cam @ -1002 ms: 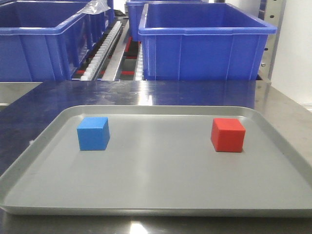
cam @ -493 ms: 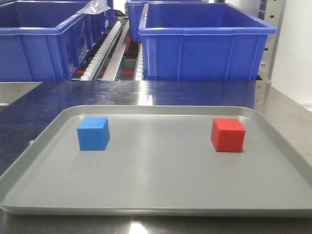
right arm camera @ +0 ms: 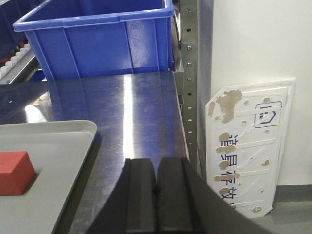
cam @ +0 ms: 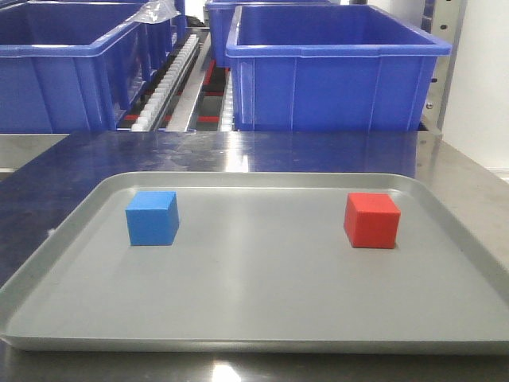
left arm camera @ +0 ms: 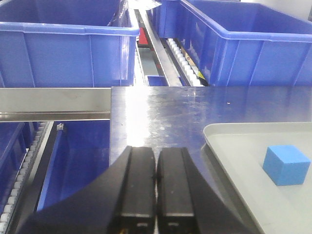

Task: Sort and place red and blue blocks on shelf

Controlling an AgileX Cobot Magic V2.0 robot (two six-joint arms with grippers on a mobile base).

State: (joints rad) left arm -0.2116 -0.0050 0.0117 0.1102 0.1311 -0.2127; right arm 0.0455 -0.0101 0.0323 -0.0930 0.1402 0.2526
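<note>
Blue block and red block sit well apart on the grey tray, same as a second ago. Big blue bins crowd the shelf behind. Left pincer and right pincer are both closed, empty.

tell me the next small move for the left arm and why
Probably open the left fingers and swing them right toward the blue block. They are shut on nothing, beside the tray, and the block sits untouched on it, ahead to their right.

Light-blue block, red block, grey tray, dark-blue bins, black tools.
</note>
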